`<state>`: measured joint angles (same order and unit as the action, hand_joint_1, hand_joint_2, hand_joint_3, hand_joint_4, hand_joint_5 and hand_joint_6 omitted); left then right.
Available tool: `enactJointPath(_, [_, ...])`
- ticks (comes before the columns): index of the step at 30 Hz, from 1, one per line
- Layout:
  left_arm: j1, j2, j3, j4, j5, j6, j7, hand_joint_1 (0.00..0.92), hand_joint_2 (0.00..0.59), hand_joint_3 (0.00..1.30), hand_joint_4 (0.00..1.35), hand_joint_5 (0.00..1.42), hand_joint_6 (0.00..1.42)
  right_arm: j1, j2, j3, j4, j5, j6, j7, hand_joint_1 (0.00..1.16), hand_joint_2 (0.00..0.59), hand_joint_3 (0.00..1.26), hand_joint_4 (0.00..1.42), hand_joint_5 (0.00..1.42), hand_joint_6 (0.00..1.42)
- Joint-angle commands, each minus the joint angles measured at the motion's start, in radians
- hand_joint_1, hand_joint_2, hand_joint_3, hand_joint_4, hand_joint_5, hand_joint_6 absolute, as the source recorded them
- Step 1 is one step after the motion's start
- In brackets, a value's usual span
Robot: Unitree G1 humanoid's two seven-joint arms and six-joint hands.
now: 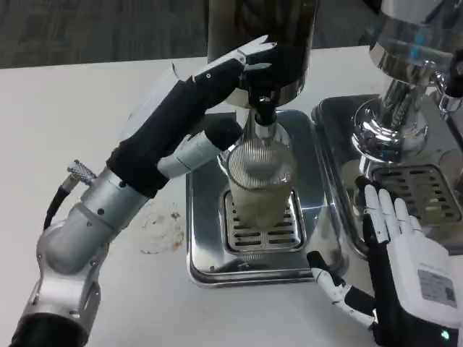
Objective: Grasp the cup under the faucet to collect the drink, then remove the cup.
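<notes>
A clear ribbed cup (260, 181) stands upright on the slotted grate of a steel drip tray (206, 249), directly under the black faucet (265, 110) of a dark dispenser (289, 36). Its lower part looks pale and cloudy. My left hand (192, 108) reaches in from the left. Its fingers (246, 59) lie stretched out against the dispenser front above the faucet. The thumb (206, 144) sits by the cup's upper left side, and I cannot tell whether it touches. My right hand (409, 264) rests open near the table's front right, fingers spread, apart from the cup.
A chrome machine (398, 108) with its own drip tray (419, 191) stands at the right, just behind my right hand. A brownish stain (160, 228) marks the white table left of the tray. Bare table lies to the left and front.
</notes>
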<state>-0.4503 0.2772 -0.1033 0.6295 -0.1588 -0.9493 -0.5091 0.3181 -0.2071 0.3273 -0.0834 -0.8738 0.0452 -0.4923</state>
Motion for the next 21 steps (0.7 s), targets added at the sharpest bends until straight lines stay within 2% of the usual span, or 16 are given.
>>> enactJointPath(1, [0.054,0.0,-0.009,-0.061,0.033,-0.028,-0.017,0.0,0.089,0.29,0.12,0.29,0.26,-0.008,-0.009,-0.005,0.011,0.007,-0.011,0.001,0.45,0.303,0.0,0.0,0.0,0.05])
enactJointPath(10, [0.098,0.022,-0.001,-0.099,0.108,-0.042,0.005,0.0,0.096,0.31,0.12,0.3,0.27,-0.021,-0.014,-0.004,0.022,0.023,-0.021,0.016,0.46,0.317,0.0,0.0,0.0,0.05])
enactJointPath(21, [0.132,0.074,0.002,-0.122,0.265,-0.12,0.098,0.0,0.106,0.29,0.12,0.29,0.29,-0.038,-0.015,-0.003,0.044,0.041,-0.036,0.023,0.47,0.314,0.0,0.0,0.0,0.06])
